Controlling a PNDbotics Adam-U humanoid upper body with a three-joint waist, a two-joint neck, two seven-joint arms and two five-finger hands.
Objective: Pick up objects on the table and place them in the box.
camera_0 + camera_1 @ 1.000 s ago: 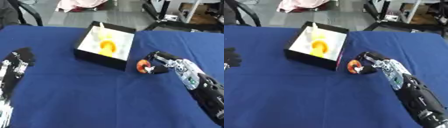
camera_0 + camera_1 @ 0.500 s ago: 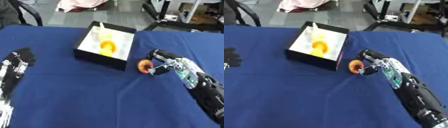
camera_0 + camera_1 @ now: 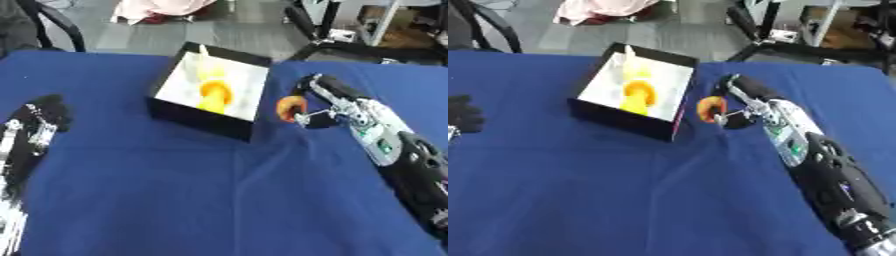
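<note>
A black box [image 3: 203, 118] with a white inside stands at the centre back of the blue table, holding an orange and yellow thing [image 3: 213, 93]. My right hand [image 3: 325, 102] is just right of the box, its fingers curled round a small orange ring-shaped object [image 3: 290, 108] lifted off the cloth. My left hand [image 3: 39, 116] is held up at the left edge with fingers relaxed and holds nothing.
The blue cloth [image 3: 219, 200] covers the whole table. Chair legs and stands [image 3: 332, 30] are on the floor beyond the far edge, with pink fabric [image 3: 162, 7] farther back.
My right hand has lifted the orange ring off the table. The left hand has stayed in place.
</note>
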